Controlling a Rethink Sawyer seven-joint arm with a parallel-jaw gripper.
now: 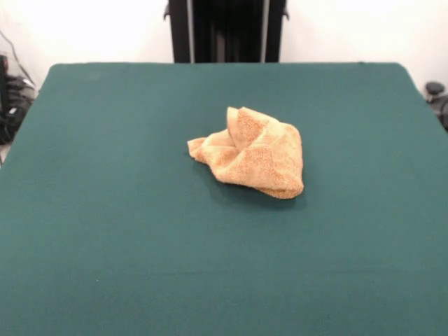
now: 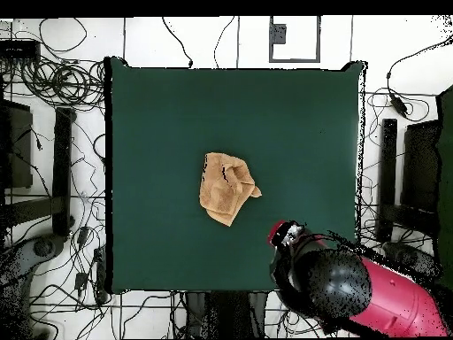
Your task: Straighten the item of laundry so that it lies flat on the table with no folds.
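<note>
The orange-tan terry towel (image 1: 253, 155) lies crumpled in a loose heap near the middle of the dark green table (image 1: 105, 224), with several folds and one corner sticking out to the left. In the overhead view the towel (image 2: 227, 189) is a folded lump at the centre of the table (image 2: 159, 115). No band or tag shows. The red and black arm (image 2: 354, 288) is drawn back at the table's lower right corner. Its end (image 2: 281, 235) reaches just over the table edge, apart from the towel. The front view shows no gripper.
The black pedestal (image 1: 225, 31) stands behind the table's far edge. Cables (image 2: 53, 80) and dark equipment (image 2: 416, 177) lie on the floor round the table on both sides. Green cloth surrounds the towel on every side.
</note>
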